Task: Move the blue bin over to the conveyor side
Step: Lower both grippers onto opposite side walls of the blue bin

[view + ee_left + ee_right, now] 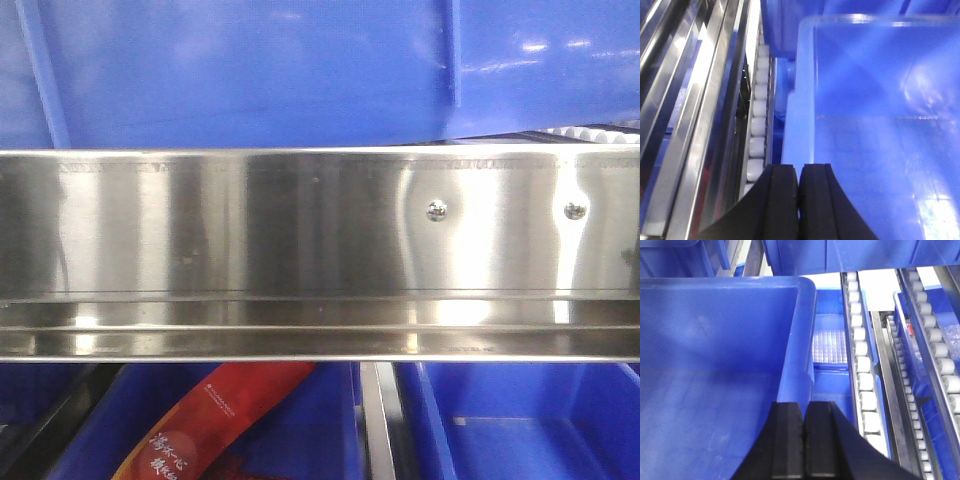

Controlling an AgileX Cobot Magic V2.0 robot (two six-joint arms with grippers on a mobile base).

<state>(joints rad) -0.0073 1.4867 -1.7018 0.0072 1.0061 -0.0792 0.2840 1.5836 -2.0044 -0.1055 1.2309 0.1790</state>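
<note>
Blue bin (715, 365) beside white roller rails (862, 365), left gripper (799, 169) and right gripper (803, 406) each clamped on its rim

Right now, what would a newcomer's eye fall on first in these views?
The shiny steel rail with two screws spans the whole front view. In both wrist views the blue bin dominates, with the left fingers and right fingers closed together right at its rim. White rollers run beside it.
</note>
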